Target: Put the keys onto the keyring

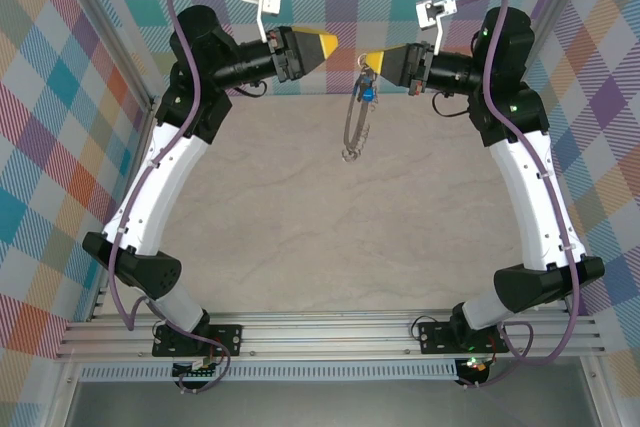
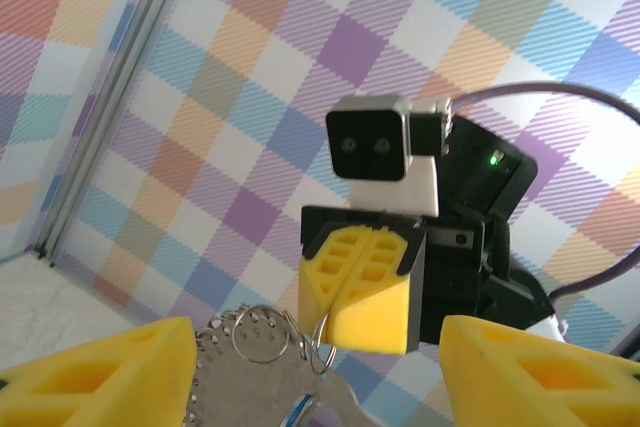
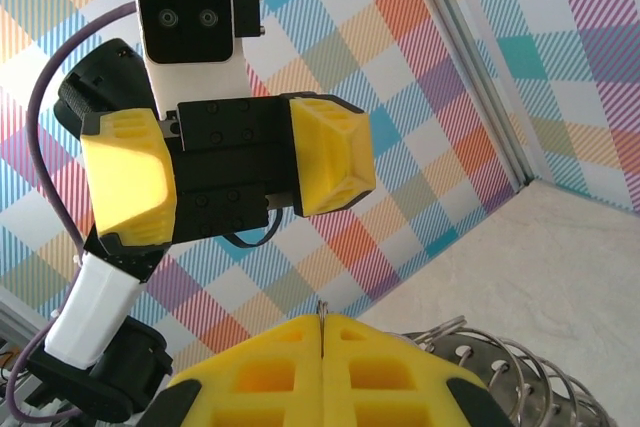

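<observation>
My right gripper (image 1: pixel 371 58) is shut on a thin wire loop at the top of the keyring (image 1: pixel 352 129), a silver hoop that hangs from it above the table. The key (image 1: pixel 368 94), with its blue head, dangles against the hoop just under the right fingertips. My left gripper (image 1: pixel 330 44) stands open a short way to the left, touching nothing. In the left wrist view the shut right gripper (image 2: pixel 362 292) pinches a small ring, with the keyring (image 2: pixel 250 377) below it. In the right wrist view the wire sits between the fingers of my right gripper (image 3: pixel 322 332), facing the open left gripper (image 3: pixel 230 175).
The beige table (image 1: pixel 320 217) lies beneath both raised arms. Plaid cloth walls (image 1: pixel 60 97) close in the left, right and back sides, with a metal frame post (image 1: pixel 110 37) at the back left. Cables loop over both wrists.
</observation>
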Controlling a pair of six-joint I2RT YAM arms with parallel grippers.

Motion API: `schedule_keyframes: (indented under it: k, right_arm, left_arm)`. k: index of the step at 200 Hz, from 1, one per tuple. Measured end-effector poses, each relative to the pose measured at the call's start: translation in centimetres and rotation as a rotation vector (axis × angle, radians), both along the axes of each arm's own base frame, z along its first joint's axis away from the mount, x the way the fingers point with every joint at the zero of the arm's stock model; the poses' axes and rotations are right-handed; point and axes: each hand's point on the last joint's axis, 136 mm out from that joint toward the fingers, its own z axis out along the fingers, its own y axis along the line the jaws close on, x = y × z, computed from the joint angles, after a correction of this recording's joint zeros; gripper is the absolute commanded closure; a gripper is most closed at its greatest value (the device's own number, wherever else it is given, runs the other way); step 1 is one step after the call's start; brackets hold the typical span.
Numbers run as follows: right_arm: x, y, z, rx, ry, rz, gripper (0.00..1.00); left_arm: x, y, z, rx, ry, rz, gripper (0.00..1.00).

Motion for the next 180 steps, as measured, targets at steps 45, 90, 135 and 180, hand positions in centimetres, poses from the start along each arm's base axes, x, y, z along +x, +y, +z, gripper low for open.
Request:
schedule_keyframes:
  k: [45,90,135,180]
  right_arm:
    - [-1.0,0.1,0.2,-0.025,0.007,0.038,1.00]
    - [-0.6,0.3,-0.4,-0.057,0.029,0.057,1.00]
    - [0.3,0.4,-2.2,-0.105,0.079,0.033,1.00]
    - [1.1,0.3,-3.0,-0.158,0.089,-0.001,1.00]
  left_arm:
    - [0.0,-0.2,-2.0,0.063,0.028,-0.012,0.35]
    - [-0.1,-0.3,-3.5,0.108,0.060,-0.022,0.35]
    - [0.5,-0.8,-4.3,0.126,0.080,-0.037,0.35]
    - [2.3,-1.9,-6.6,0.153,0.134,-0.056,0.35]
